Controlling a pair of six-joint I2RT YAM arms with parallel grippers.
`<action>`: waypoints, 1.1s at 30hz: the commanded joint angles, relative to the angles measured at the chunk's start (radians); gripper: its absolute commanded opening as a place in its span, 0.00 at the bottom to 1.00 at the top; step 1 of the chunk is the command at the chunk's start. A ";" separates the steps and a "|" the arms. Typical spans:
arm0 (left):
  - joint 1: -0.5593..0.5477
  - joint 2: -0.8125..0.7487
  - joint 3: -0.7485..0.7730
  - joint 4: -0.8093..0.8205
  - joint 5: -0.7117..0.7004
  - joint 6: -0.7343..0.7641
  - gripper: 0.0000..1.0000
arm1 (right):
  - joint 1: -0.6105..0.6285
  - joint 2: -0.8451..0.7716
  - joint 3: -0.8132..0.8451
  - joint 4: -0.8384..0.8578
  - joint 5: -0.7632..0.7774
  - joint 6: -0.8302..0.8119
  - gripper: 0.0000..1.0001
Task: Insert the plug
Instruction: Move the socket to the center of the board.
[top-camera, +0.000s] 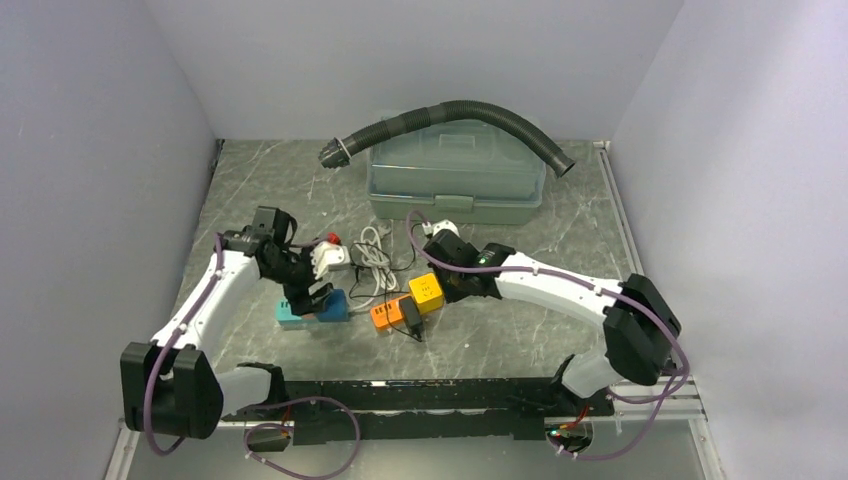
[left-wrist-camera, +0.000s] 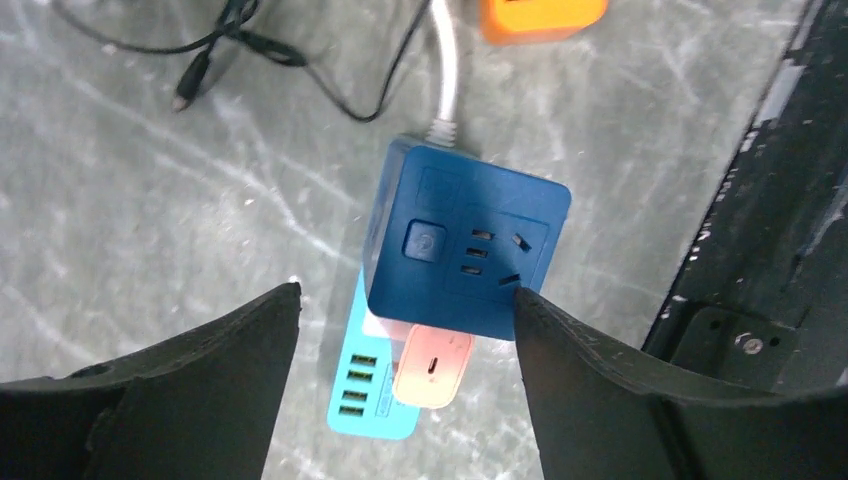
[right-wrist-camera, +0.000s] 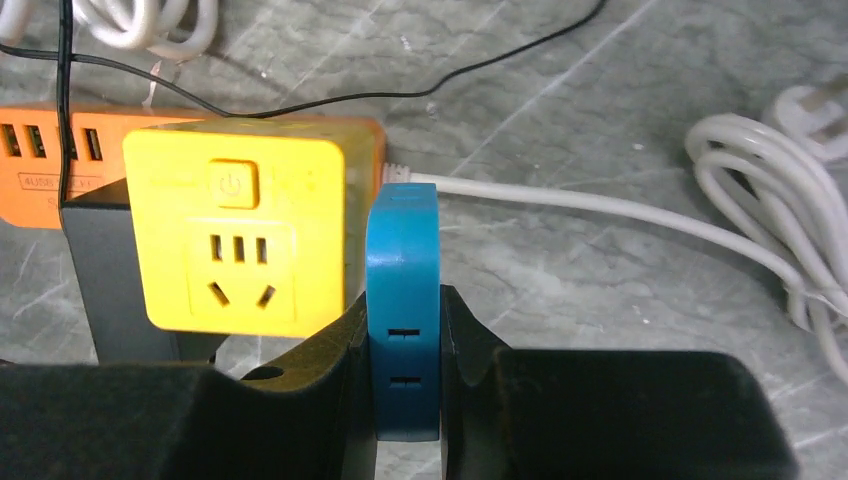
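From above, the left gripper (top-camera: 312, 292) hung over a dark blue socket cube (top-camera: 333, 305). Its own camera showed the fingers (left-wrist-camera: 200, 390) wide apart. Only the right wrist view showed the right gripper (right-wrist-camera: 405, 312) clamping the narrow, slotted blue plug (right-wrist-camera: 402, 250) just beside a yellow socket (right-wrist-camera: 240, 230).

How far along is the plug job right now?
Done: the right pincer is shut on the blue plug. In hand: it holds that plug beside the yellow socket, while the left pincer hangs open over the blue socket. Left: the plug is not yet inserted.
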 joint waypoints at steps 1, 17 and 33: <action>0.028 0.042 0.112 -0.018 -0.152 0.018 0.84 | -0.015 -0.095 0.056 -0.089 0.097 0.006 0.00; -0.378 -0.035 0.087 0.180 -0.004 -0.309 1.00 | -0.108 -0.102 0.136 0.238 -0.316 -0.742 0.00; -0.665 0.023 -0.195 0.657 -0.328 -0.211 1.00 | -0.137 0.110 0.121 0.394 -0.396 -0.650 0.00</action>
